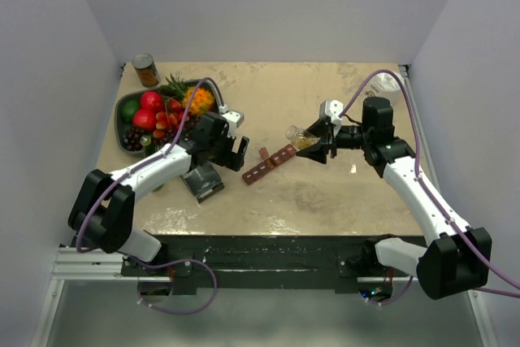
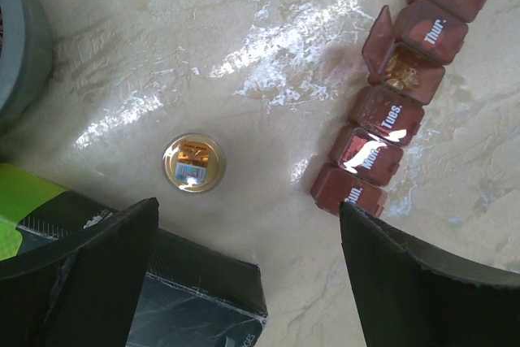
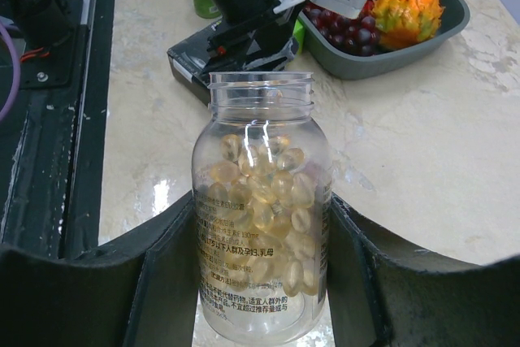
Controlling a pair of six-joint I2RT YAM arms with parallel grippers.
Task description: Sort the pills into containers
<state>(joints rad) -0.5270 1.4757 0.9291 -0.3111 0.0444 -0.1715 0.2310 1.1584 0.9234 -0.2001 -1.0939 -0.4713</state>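
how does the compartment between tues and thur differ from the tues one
The middle compartment has its lid flipped up; the Tues compartment is closed. Yellowish pills show inside the middle compartment, while the Tues compartment shows only its lettered top. Both are dark red squares, side by side in the same pill box.

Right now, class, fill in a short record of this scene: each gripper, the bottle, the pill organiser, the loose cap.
left gripper: open, holding nothing
right gripper: shut on the bottle
bottle: uncapped, pills inside
pill organiser: one lid open, pills in that compartment; other visible lids closed
cap: on the table, apart from the organiser
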